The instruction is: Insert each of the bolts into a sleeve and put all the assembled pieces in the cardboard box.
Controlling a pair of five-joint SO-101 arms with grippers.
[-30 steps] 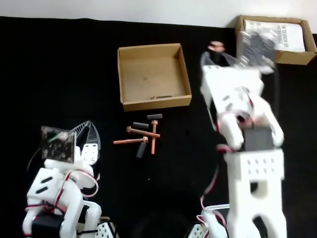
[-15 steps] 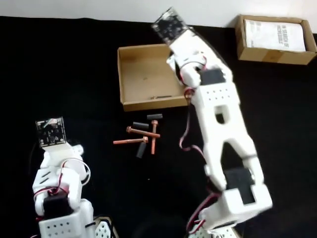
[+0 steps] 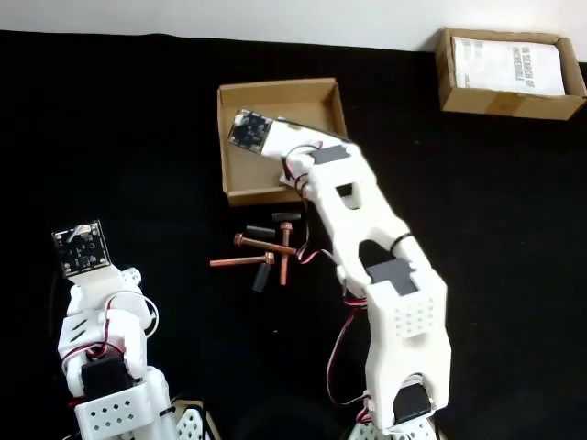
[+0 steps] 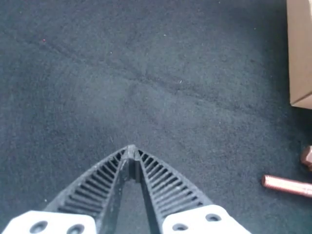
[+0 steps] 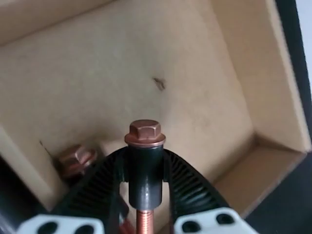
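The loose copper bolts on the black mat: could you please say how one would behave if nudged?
Each loose bolt has a round shank, so it would probably roll, curving around its wider head. It looks metallic, so likely stiff and fairly heavy for its size. The felt-like mat may damp rolling.

A copper bolt seated in a black sleeve stands upright, clamped in the right hand over the open cardboard box. Another assembled piece lies in its corner. Three loose bolts and loose sleeves lie clustered on the bench beside it.
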